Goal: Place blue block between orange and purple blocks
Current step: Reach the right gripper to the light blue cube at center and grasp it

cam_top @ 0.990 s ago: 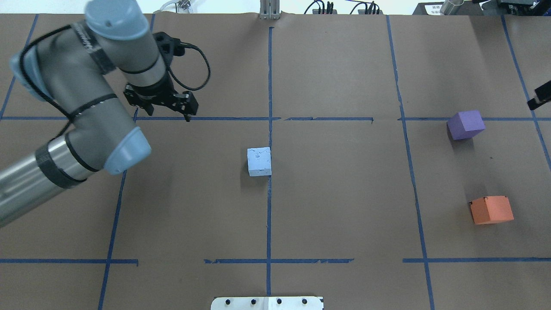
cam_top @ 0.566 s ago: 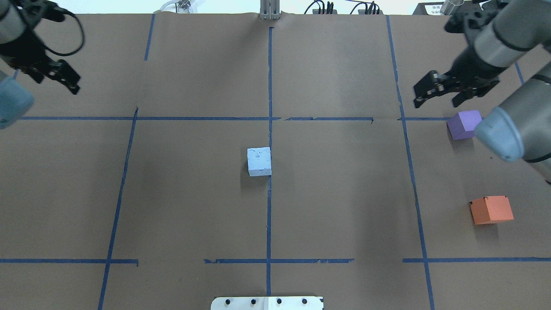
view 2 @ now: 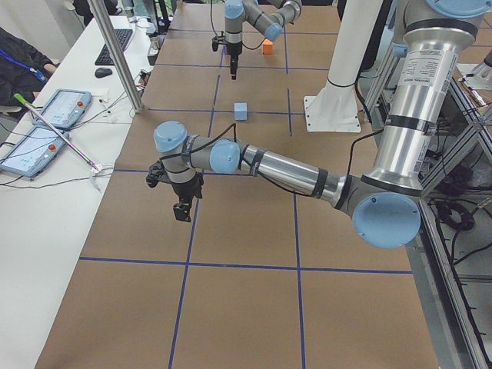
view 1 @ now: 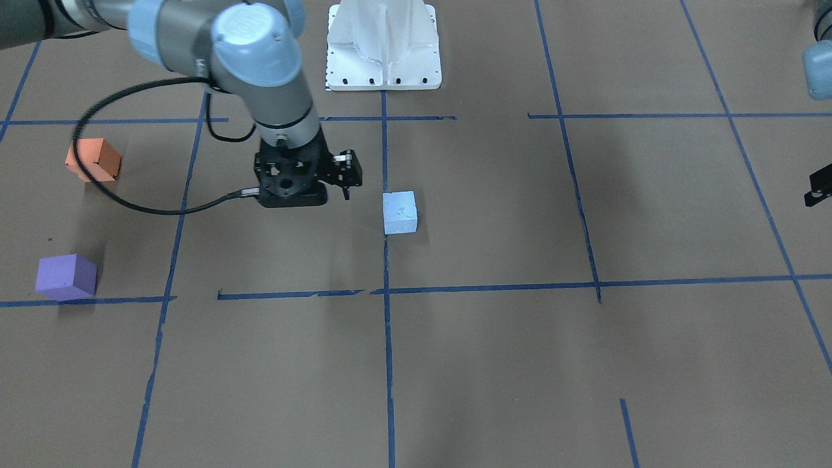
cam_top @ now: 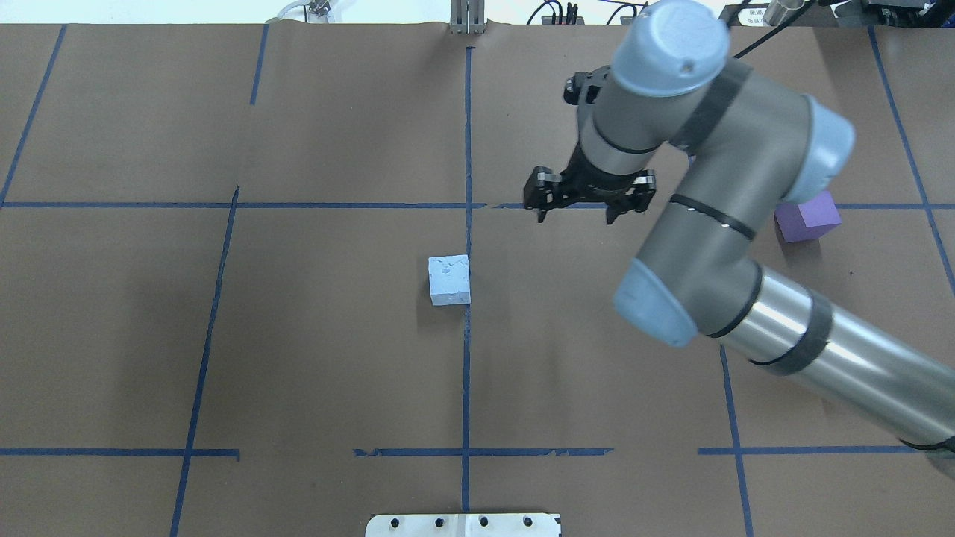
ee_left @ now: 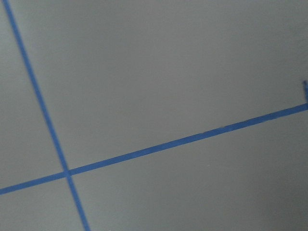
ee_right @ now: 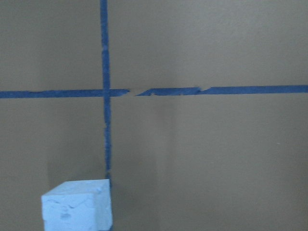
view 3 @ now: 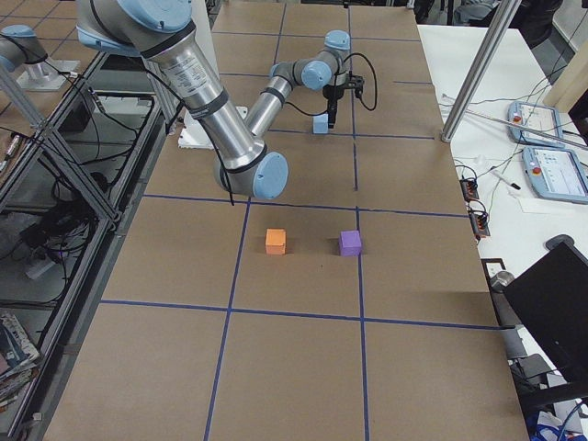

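Near the middle of the desk [cam_top: 336, 358], the blue block [cam_top: 449, 280] sits ungrasped

We find the blue block flat on the paper, its one side lying along a blue tape line [cam_top: 466, 373] that runs from the robot's edge to the far edge. It sits there because nothing has lifted it: no finger touches it. The right gripper [cam_top: 576, 218] hangs near it, off toward the far edge and the right end, jaws spread and empty, pointing down. We judge this the approach to a pick, since the wrist view shows the block only in its lower left corner, not centred.

The orange block [view 1: 93, 160] and the purple block [cam_top: 807, 216] stand well apart from the blue one, close to the right end of the desk, orange nearer the robot's edge, purple farther. A bare gap lies between them, and that gap is the goal.

The left gripper [view 2: 181, 209] hangs over the left end of the desk, far from all three blocks; it is spread.

The blue block looks near cubic, so we see no clear long axis. Its sides run about square to the tape grid, pitted face up
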Action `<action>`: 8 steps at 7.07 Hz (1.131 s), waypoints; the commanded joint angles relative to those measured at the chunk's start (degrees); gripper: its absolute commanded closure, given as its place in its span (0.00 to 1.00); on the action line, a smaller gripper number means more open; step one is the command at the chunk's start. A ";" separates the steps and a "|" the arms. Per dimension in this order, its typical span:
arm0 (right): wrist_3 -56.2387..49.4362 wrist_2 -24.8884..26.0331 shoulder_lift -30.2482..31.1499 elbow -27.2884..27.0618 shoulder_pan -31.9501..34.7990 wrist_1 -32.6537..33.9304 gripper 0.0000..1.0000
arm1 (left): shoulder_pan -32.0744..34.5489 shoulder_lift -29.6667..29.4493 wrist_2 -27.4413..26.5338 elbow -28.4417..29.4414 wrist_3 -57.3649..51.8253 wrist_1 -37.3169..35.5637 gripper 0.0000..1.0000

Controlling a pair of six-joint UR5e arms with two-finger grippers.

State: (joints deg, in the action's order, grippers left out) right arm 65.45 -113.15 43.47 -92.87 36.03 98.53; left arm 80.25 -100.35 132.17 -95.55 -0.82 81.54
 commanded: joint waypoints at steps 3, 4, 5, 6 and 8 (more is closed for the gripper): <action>5.83 6.62 -5.86 12.89 -6.40 -10.12 0.00 | 0.26 1.30 2.22 -0.25 0.12 0.82 0.00; 5.83 6.62 -5.94 12.89 -6.58 -10.12 0.00 | 0.35 1.30 2.13 -0.25 0.12 0.82 0.00; 5.83 6.62 -5.94 12.97 -7.11 -10.12 0.00 | 0.35 1.30 2.13 -0.42 0.12 0.82 0.00; 5.75 7.75 -5.94 13.15 -8.33 -10.12 0.00 | 0.35 1.39 2.13 -0.60 0.12 0.82 0.00; 5.66 9.17 -5.94 14.72 -9.57 -10.20 0.00 | 0.35 2.00 2.22 -0.69 0.03 0.82 0.00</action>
State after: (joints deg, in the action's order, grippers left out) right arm 71.18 -104.56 37.54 -79.08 27.14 88.36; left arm 80.59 -98.58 134.36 -96.15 -0.76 82.35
